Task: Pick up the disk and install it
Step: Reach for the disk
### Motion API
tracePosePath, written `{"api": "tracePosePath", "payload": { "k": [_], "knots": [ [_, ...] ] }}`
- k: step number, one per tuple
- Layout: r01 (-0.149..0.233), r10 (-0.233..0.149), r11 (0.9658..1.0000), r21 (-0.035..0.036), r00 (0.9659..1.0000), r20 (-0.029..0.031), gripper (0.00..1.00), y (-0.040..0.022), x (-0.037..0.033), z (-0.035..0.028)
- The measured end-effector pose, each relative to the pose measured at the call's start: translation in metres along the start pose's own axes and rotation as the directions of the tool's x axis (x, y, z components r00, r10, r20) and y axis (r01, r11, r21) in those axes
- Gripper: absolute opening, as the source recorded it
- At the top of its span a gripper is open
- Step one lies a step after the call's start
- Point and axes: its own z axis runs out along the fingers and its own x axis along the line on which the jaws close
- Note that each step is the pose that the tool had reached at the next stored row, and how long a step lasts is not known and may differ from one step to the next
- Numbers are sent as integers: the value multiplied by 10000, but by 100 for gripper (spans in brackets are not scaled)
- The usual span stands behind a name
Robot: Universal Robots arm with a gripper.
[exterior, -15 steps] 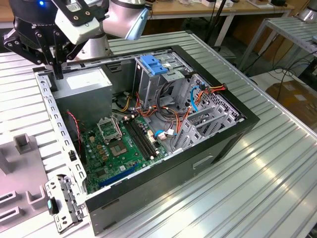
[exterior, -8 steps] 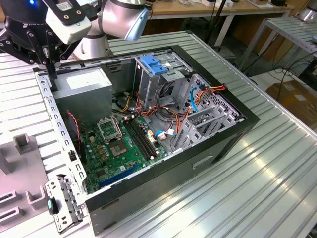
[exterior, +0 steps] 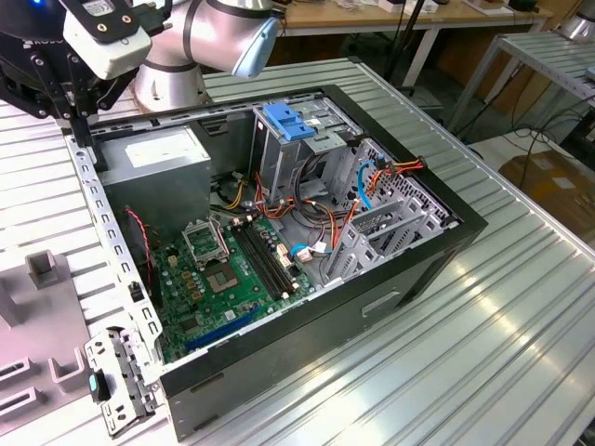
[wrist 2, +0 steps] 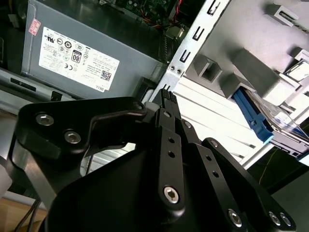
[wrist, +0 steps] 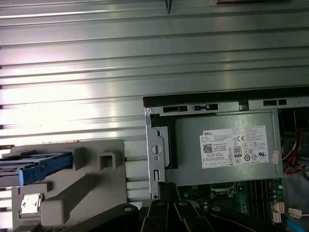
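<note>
Plainly, nothing is installed yet. In the exterior view the pincer (exterior: 79,130) hangs over a corner of the open computer case (exterior: 372,279). In the second wrist view it looks narrow and empty, with the disk (wrist 2: 270,116) well apart from it in a grey holder (wrist 2: 251,67). In the first wrist view the disk (wrist: 38,166) lies unpicked, well off to the pincer's (wrist: 172,205) side.

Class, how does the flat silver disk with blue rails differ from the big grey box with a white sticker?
The silver disk lies in a grey holder outside the black case; the big grey box sits inside it. The disk is thin with blue rails; the box is bulky. Both are rectangular.
</note>
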Motion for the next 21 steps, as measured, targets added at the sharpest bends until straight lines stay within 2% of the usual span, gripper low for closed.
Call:
{"api": "tracePosePath", "payload": {
  "k": [7,16,21],
  "knots": [
    [-2,2,10000,0,10000,0,11,0,3,0],
    [-2,2,10000,0,10000,0,11,67,121,0],
    [-1,1,10000,0,10000,0,11,110,217,0]
  ]
}}
